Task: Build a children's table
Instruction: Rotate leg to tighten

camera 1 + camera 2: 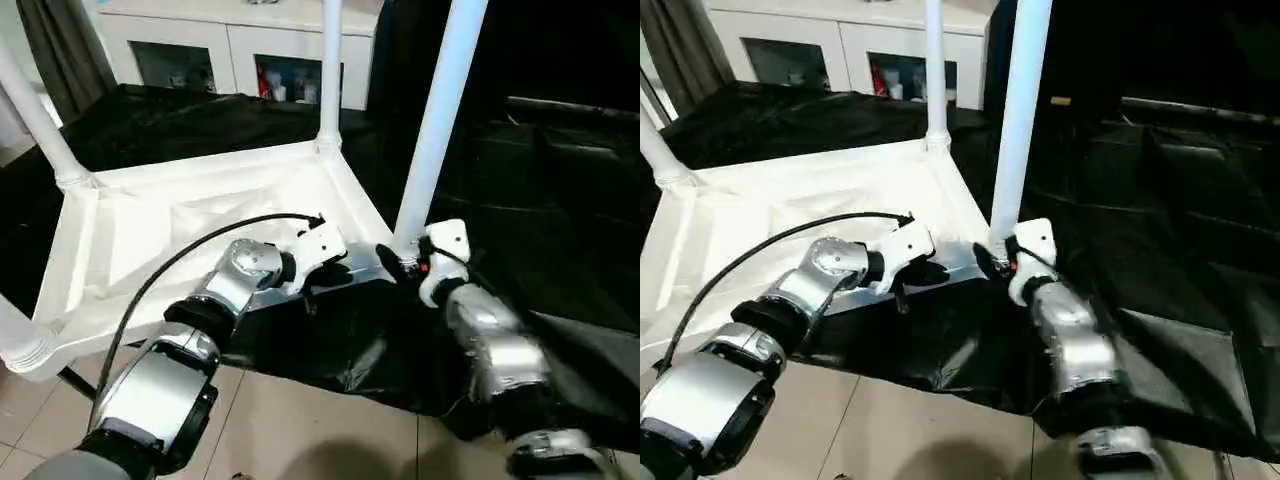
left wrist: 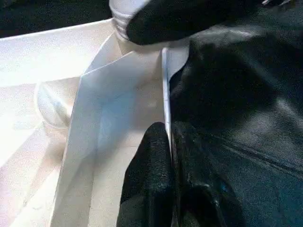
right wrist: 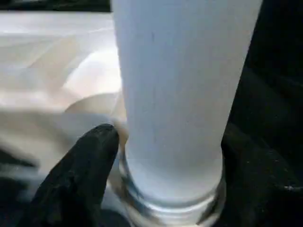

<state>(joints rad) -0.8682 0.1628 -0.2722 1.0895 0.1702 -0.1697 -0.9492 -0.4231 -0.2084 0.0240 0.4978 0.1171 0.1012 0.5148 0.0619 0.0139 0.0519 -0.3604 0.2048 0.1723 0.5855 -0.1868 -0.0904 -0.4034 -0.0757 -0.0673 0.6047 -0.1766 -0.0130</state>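
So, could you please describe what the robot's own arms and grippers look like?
Both forearms are silver metal with black joint rings. The left arm carries a black cable looping to its white wrist housing. The right arm has a white housing with a small red mark. Each gripper's fingers are black.

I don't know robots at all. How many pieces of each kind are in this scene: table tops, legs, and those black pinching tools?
White table top: 1
White legs: 4
Robot tools, left tool and right tool: 2
Total: 7
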